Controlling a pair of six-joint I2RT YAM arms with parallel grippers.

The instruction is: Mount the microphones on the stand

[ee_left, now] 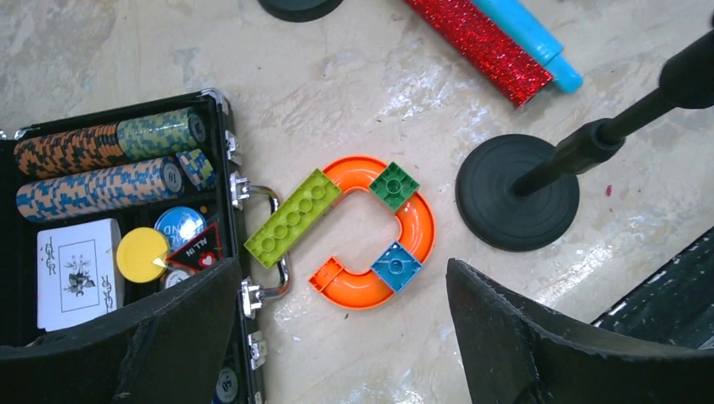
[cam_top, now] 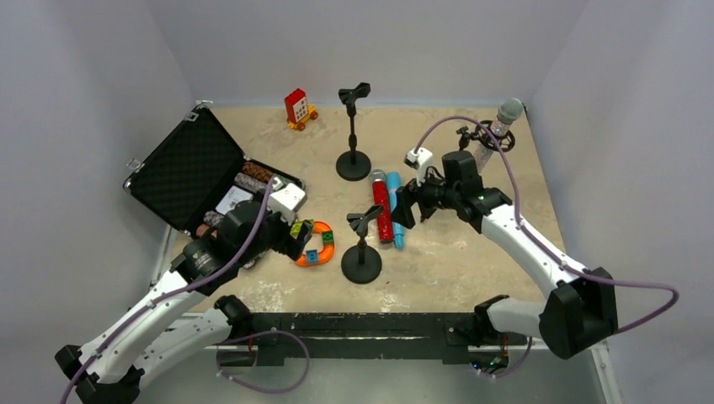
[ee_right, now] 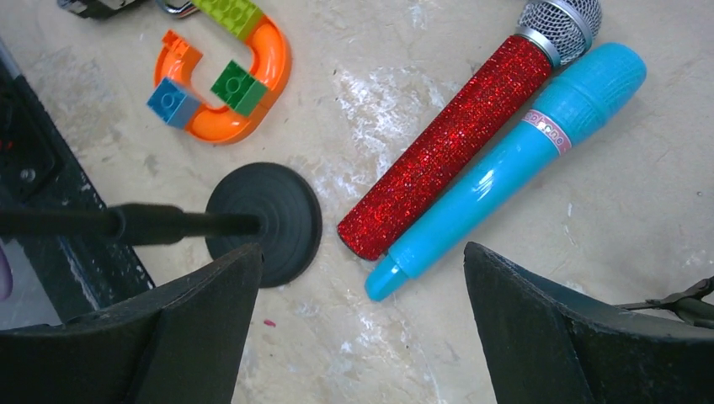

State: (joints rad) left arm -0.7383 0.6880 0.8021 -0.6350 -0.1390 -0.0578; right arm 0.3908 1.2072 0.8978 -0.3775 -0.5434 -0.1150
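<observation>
Red glitter mic (cam_top: 383,209) and light-blue mic (cam_top: 395,220) side by side just right of the near stand (cam_top: 362,250), right gripper (ee_right: 362,269) spread wide over them, left gripper (ee_left: 343,278) (likewise wide apart) left of that stand — above an orange track (ee_left: 417,227).

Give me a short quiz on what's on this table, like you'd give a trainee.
1. True or false: the red microphone and the blue microphone lie side by side, touching.
2. What lies below the open left claw? A) orange curved track B) a banana C) a silver spoon
3. How many microphones do the near stand and the far stand hold together?
Key: 1 true; 2 A; 3 none.
</observation>
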